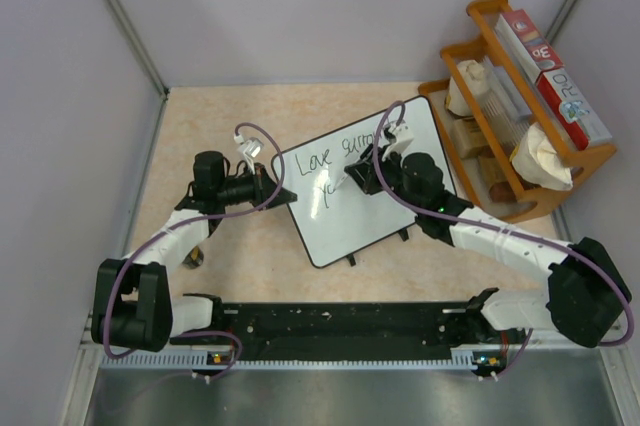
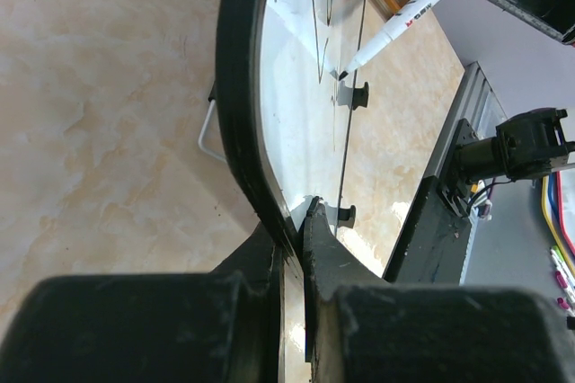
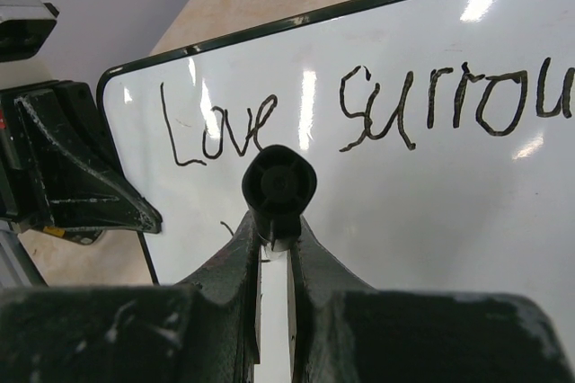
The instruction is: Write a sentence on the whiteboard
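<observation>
The whiteboard (image 1: 352, 228) lies tilted in the middle of the tan table, with "Love surrou" and the start of a second line written on it in black. My left gripper (image 1: 289, 193) is shut on the board's black-framed left edge; in the left wrist view the gripper (image 2: 301, 218) pinches the whiteboard (image 2: 296, 95) edge-on. My right gripper (image 1: 365, 174) is shut on a white marker (image 1: 337, 185). The marker (image 2: 395, 28) rests its tip on the board below "Love". The right wrist view looks down the marker's black end cap (image 3: 279, 187), held in the gripper (image 3: 277, 237), over the whiteboard (image 3: 431, 203).
A wooden rack (image 1: 588, 158) with boxes and packets stands at the back right, close to the board's far corner. A black rail (image 1: 340, 321) carrying the arm bases runs along the near edge. Grey walls close in the left, back and right sides.
</observation>
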You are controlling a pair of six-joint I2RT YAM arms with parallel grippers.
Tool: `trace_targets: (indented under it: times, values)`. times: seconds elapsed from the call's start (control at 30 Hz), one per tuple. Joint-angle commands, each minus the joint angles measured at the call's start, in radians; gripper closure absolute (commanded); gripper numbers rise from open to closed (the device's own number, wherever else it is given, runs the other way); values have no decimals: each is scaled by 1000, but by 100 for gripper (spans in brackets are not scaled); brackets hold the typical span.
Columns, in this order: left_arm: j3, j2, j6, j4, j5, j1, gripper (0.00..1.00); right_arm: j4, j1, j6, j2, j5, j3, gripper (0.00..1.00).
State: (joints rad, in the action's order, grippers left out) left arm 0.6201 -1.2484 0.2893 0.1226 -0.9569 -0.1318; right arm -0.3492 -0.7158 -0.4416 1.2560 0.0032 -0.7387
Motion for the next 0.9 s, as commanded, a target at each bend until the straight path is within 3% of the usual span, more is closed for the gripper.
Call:
trace_targets:
  times: [0.0,0.57,0.87]
  values:
    - [-25,-22,-265,-41,130,-25,100,-20,16,7,8,38,-68,100]
    - [-25,-29,-268,-40,133,-25,100,-40,16,-22,46,-43,-96,100]
    - [-23,-31,-269,-40,133,-25,100,-63,19,-35,-39,-40,-62,100]
